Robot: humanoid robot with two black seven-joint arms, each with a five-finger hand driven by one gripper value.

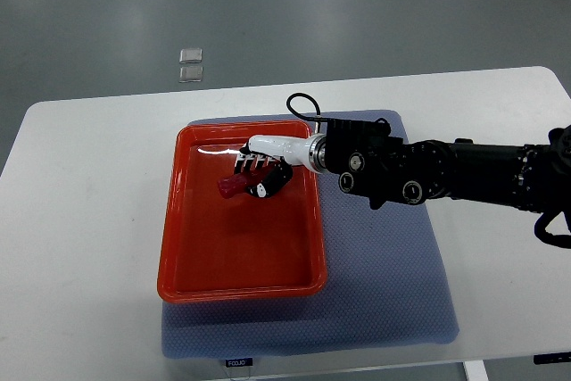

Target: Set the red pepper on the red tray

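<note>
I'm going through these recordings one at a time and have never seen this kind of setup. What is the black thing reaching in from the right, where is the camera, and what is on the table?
There is one picture, taken from a camera on the robot's own side that looks steeply down at a white table. The black jointed thing coming in from the right edge is the humanoid robot's right arm. It ends in the right hand, white and black with fingers. The left arm is not in view.

On the table lies a blue mat, and on the mat sits a red tray. The hand is over the upper part of the tray, its fingers curled around a small red pepper, whose end sticks out to the left. Whether the pepper already touches the tray floor cannot be told from this view. Two small clear things lie on the floor beyond the table.
</note>
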